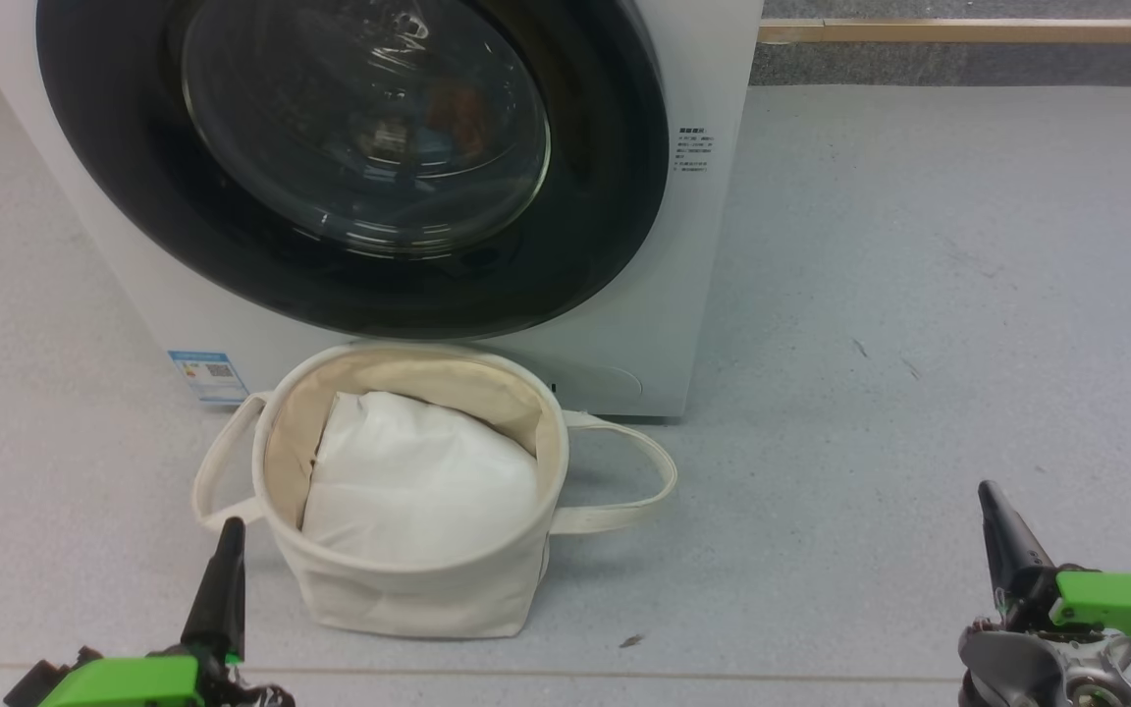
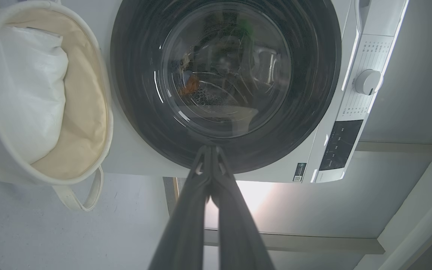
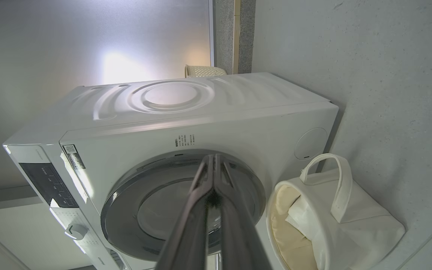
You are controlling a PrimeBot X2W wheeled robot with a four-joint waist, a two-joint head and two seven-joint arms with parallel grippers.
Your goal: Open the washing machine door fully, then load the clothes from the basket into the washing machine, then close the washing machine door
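Left end effector (image 2: pixel 211 149): closed, its two dark fingers pressed together at the tips and gripping nothing. It hung well above the floor (image 1: pixel 919 295), close by the basket's left loop handle, and pointed at the door's lower rim.
Right end effector (image 3: pixel 213 158): also closed and empty. It was high over bare floor, well to the right of the basket, and aimed at the machine's front.
Basket (image 1: pixel 408 599): upright on the floor between the two end effectors, just in front of the machine and under the bottom of the door, with its handles out to each side.
White cloth (image 1: pixel 418 481): plain and padded, it lay inside the basket and took up most of the room.
Door (image 1: pixel 615 196): shut flat against the machine's front, black rim all round and the glass bowl at its centre.
Clothes (image 2: pixel 189 85): an orange-brown patch showed through the glass, inside the drum. It was too blurred to tell more.
Washing machine (image 1: pixel 693 245): a white box standing on the floor, with a blue sticker (image 1: pixel 209 376) at its lower left corner and a knob (image 2: pixel 368 81) beside a dark panel (image 2: pixel 339 144) along its top edge.
In the way: the basket stood straight before the door's lower rim.
Behind: a cream woven thing (image 3: pixel 204 70) peeked over the far side of the machine.
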